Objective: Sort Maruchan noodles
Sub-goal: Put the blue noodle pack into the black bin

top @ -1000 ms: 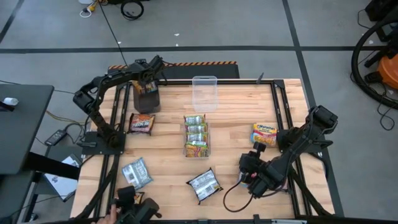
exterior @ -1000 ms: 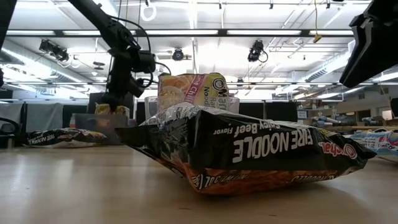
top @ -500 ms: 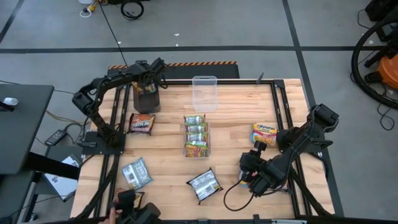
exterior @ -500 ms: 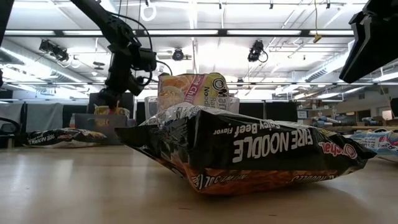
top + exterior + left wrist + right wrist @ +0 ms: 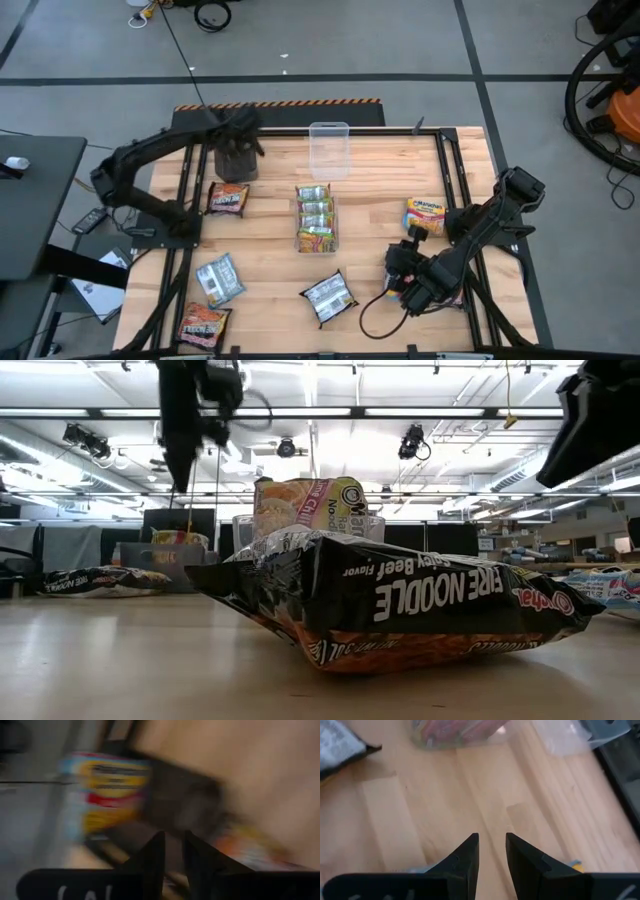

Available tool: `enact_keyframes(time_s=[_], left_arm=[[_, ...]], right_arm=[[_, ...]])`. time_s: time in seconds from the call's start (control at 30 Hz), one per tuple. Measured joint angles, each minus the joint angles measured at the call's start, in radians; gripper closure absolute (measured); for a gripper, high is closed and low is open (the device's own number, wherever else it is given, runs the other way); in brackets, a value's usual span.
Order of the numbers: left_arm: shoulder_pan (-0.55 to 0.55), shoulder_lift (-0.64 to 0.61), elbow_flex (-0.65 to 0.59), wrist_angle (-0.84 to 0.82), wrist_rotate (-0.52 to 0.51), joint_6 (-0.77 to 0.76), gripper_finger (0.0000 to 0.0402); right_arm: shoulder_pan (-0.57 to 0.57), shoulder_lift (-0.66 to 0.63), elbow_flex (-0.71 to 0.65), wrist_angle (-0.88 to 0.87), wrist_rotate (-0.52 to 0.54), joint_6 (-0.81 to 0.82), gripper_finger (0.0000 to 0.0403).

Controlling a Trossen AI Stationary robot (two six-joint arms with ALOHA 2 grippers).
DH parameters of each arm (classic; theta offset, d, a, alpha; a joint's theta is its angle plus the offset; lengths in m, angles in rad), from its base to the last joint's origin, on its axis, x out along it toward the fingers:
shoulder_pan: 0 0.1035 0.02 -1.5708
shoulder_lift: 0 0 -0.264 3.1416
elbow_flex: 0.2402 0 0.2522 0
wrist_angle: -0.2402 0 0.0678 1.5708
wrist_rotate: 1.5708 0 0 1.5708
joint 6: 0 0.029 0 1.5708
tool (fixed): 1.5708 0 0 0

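Fingers (image 5: 492, 851) of both arms stand slightly parted, empty; six loose noodle packets (image 5: 227, 199), three bins (image 5: 328, 148).

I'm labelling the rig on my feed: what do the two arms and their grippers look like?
Both arms are dark, nearly black, built of jointed segments. The right arm trails a thin black cable that loops over the wooden table beside it. The left arm is blurred. Each wrist view shows two flat, dark fingers tapering to pointed tips, with faint pale lettering on the gripper body.

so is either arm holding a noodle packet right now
No. The left gripper hangs over the dark bin with a bare gap between its jaws; the right gripper is likewise bare over the table.
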Motion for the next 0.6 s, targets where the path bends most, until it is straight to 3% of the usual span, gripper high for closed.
enact_keyframes(time_s=[0.13, 0.2, 0.33, 0.43, 0.53, 0.6], left_arm=[[-0.241, -0.102, -0.008, -0.015, 0.239, -0.217, 0.0331], [-0.409, -0.135, -0.008, 0.017, 0.281, -0.329, 0.0331], [-0.777, -0.135, -0.009, 0.056, 0.233, -0.533, 0.0331], [-1.042, -0.079, -0.008, 0.073, 0.123, -0.661, 0.0331], [-1.254, -0.001, -0.009, 0.069, 0.006, -0.867, 0.0331], [-1.360, 0.059, -0.009, 0.054, -0.017, -1.046, 0.0330]], right_arm=[[-0.015, 0.000, 0.000, 0.040, 0.003, -0.058, 0.0300], [-0.022, 0.000, 0.000, 0.095, -0.004, -0.106, 0.0299], [-0.038, 0.000, 0.000, 0.213, 0.027, -0.180, 0.0300], [-0.041, 0.000, 0.000, 0.293, 0.059, -0.242, 0.0300], [-0.040, 0.000, 0.000, 0.356, 0.060, -0.302, 0.0300], [-0.035, 0.000, 0.000, 0.377, 0.057, -0.311, 0.0300]])
